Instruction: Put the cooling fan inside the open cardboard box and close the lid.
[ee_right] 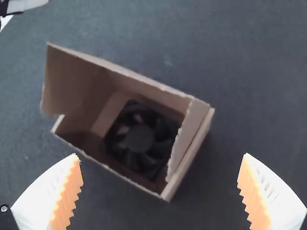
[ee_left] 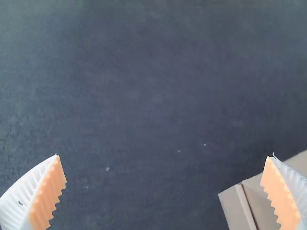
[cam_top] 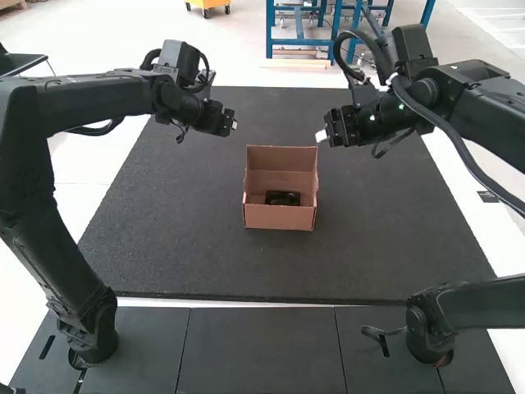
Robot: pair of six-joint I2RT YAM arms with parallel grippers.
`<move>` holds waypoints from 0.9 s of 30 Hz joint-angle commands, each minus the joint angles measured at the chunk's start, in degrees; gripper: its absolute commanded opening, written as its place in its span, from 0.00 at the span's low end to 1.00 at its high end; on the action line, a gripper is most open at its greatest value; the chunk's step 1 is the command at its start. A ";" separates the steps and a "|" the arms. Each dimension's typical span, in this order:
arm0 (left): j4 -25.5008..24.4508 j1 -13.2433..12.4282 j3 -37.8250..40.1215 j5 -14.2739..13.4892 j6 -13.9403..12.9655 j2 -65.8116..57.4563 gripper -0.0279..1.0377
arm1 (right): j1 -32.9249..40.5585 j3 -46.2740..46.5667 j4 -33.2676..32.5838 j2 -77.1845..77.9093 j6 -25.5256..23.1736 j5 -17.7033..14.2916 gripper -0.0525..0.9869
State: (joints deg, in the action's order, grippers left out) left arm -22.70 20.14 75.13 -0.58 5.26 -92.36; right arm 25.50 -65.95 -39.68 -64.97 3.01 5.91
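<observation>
The cooling fan (ee_right: 138,138) is already lying on the floor of the open cardboard box (cam_top: 279,215), which is sitting mid-way across the dark mat (cam_top: 164,222), so placing looks done and closing is the step in hand. The lid (cam_top: 281,159) is standing upright at the box's far edge, while the left gripper (cam_top: 231,123) and right gripper (cam_top: 323,135) are hovering above, one to either side (both with fingers spread wide, holding nothing). The next move is probably calling for one gripper to get behind the lid and press it forward and down.
</observation>
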 commanded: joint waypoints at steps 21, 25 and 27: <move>-4.81 5.61 6.52 1.11 -0.25 -5.03 0.93 | -0.18 1.62 -2.86 4.68 -1.07 -1.34 0.75; -7.27 5.35 6.34 1.19 -0.33 -4.94 0.93 | -0.80 1.71 -2.24 3.89 -0.98 -1.34 0.75; -8.77 5.44 6.34 1.28 -0.42 -4.94 0.93 | -1.24 1.71 -1.63 3.53 -0.98 -1.43 0.75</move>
State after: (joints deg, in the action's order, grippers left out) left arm -30.76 25.50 80.09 0.01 5.23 -97.23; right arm 25.21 -64.12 -42.04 -61.23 2.17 5.10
